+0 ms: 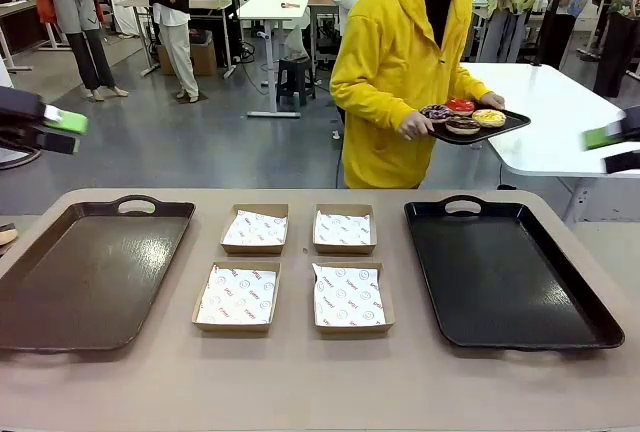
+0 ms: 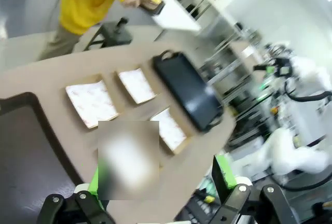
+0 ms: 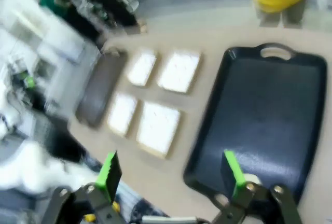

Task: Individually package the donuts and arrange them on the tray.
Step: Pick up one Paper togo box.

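From the front, the left claw hangs at the picture's left edge, well above the desk. It lies roughly level, its fingers pointing toward the middle and spread apart with nothing between them. The right claw mirrors it at the right edge, also raised, level, spread and holding nothing. On the desk lie a brown tray on the left and a black tray on the right, with four paper-lined cardboard boxes between them in two rows of two. Beyond the far edge stands a person in a yellow hooded top, holding a small tray in both hands at waist height. The four donuts sit close together on it, purple, red, yellow and chocolate, well apart from both claws. The left wrist view looks aslant over the desk: its green pads stand wide apart at the bottom edge, above the brown tray's corner and the boxes. The black tray lies beyond, and at the top the person carries the donuts, too blurred to tell apart. The right wrist view, smeared by blur, looks down past its widely spread fingers, which hover over the near end of the black tray, with the boxes and brown tray off to one side.
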Controlling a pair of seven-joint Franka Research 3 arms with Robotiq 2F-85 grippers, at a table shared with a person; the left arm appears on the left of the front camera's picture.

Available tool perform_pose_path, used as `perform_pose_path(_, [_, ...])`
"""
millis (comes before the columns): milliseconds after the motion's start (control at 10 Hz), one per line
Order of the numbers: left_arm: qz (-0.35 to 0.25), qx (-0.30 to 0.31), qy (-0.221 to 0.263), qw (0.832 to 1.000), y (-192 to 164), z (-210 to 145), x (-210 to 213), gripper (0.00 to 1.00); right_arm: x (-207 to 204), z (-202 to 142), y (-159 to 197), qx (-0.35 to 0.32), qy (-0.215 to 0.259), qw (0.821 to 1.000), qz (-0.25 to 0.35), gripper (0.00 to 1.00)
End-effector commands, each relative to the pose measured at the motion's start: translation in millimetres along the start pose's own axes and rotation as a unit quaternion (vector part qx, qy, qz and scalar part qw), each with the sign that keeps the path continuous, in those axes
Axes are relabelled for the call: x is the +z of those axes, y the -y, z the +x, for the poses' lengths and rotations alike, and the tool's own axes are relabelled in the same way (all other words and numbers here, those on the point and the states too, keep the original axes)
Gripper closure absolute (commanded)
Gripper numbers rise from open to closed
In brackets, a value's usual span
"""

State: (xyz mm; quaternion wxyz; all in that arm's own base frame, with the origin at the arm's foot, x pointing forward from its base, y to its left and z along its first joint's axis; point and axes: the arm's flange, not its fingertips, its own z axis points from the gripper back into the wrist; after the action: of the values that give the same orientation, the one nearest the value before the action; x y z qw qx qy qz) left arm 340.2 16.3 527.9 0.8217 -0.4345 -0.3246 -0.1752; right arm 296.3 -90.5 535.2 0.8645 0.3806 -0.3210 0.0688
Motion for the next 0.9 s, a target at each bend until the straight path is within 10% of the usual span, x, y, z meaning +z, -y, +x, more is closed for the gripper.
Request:
perform_pose_path(0, [-0.04,0.05,0.016,0.998,-22.3,2.0,22.1,0.0,25.4,-74.7,32.9,-0.044,0.084,0.992,0.079,0.0])
perform_pose_path(800, [-0.016,0.185,-0.016,0.982,-81.3,-15.9,124.1,0.0,109.3,-136.2,104.5,-0.083,0.136,0.959,0.233,0.0])
